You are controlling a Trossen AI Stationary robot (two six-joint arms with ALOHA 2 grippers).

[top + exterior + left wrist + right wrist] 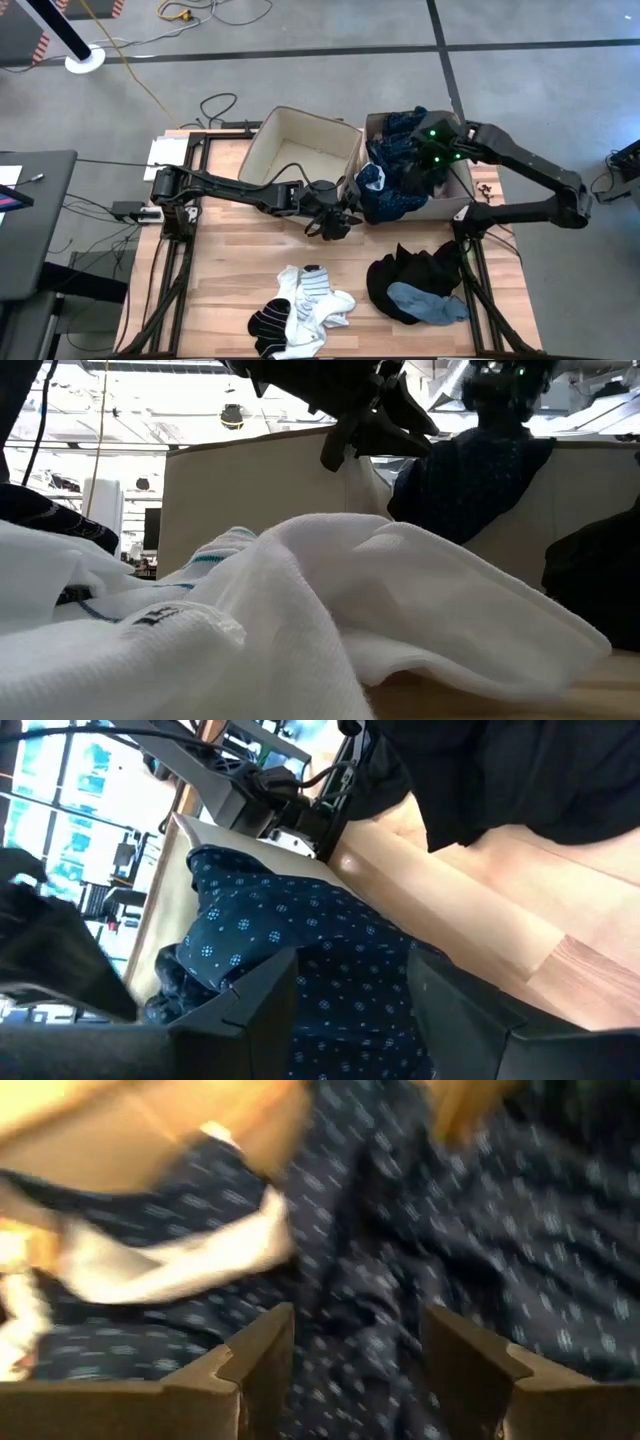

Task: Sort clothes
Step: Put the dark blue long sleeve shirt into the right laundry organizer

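A dark blue dotted garment (392, 192) lies in the right beige bin (455, 207) and hangs over its near left rim; it also shows in the low view (475, 470). My left gripper (338, 222) is open at the gap between the two bins, and the garment's hanging part (300, 930) lies between its fingers. My right gripper (432, 158) is open over the right bin, just above the garment (400, 1230). The striped and white socks (300, 310) and the black pieces (410, 270) with a light blue piece (425, 300) lie on the table's near part. My left gripper stands open, coming from the table's left, with the dotted cloth (350, 980) between its fingers; I cannot tell whether they touch it. My right gripper points down with open fingers on either side of a fold of the garment (355, 1300); I cannot tell whether they touch it.
The left beige bin (300, 150) stands open beside the right one at the table's far side. The white socks (300, 610) fill the front of the low view. Bare wood lies between the bins and the piles.
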